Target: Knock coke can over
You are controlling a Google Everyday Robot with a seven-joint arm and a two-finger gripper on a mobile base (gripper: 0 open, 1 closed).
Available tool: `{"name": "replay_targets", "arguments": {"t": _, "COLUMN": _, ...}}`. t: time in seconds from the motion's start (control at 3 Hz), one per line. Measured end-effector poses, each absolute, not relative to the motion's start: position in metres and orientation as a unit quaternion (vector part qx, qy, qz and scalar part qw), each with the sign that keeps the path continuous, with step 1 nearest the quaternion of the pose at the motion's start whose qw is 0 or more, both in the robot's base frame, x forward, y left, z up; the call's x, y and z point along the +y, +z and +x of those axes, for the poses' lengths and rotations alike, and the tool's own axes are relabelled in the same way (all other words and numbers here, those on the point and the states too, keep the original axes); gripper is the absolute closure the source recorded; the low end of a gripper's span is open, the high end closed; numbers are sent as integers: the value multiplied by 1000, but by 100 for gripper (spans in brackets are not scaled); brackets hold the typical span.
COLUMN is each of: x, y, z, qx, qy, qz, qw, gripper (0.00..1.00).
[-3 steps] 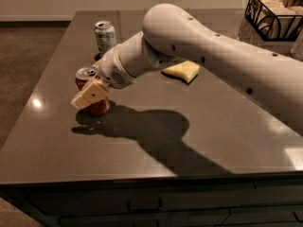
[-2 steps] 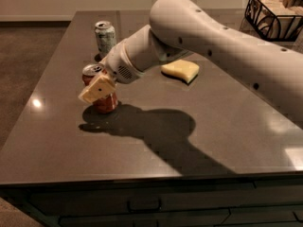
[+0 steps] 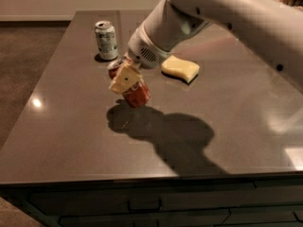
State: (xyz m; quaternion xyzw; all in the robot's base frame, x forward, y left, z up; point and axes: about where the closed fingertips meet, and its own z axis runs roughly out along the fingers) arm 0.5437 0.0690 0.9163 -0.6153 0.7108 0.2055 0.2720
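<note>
The red coke can (image 3: 136,92) is tilted, its silver top (image 3: 115,66) leaning to the left and its base toward the right, at the left-middle of the dark table (image 3: 227,126). My gripper (image 3: 124,74) is shut around the can's upper part. One cream finger (image 3: 125,78) lies across the can's front and the other is hidden behind it. The can's shadow lies on the table just below it. I cannot tell whether its base touches the table.
A white-and-green can (image 3: 106,40) stands upright at the back left, close behind the gripper. A yellow sponge (image 3: 180,68) lies to the right of the gripper. My arm (image 3: 227,13) reaches in from the upper right. The table's front edge runs along the bottom.
The gripper has moved right and a little up with the coke can. The can stood nearly upright before and now leans clearly to one side.
</note>
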Motion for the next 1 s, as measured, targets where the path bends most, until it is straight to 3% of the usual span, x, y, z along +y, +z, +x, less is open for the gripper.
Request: {"name": "replay_targets", "arguments": {"t": 1.0, "x": -18, "y": 913, "z": 533, "qx": 759, "qy": 19, "qz": -639, "qw": 122, "gripper": 100}}
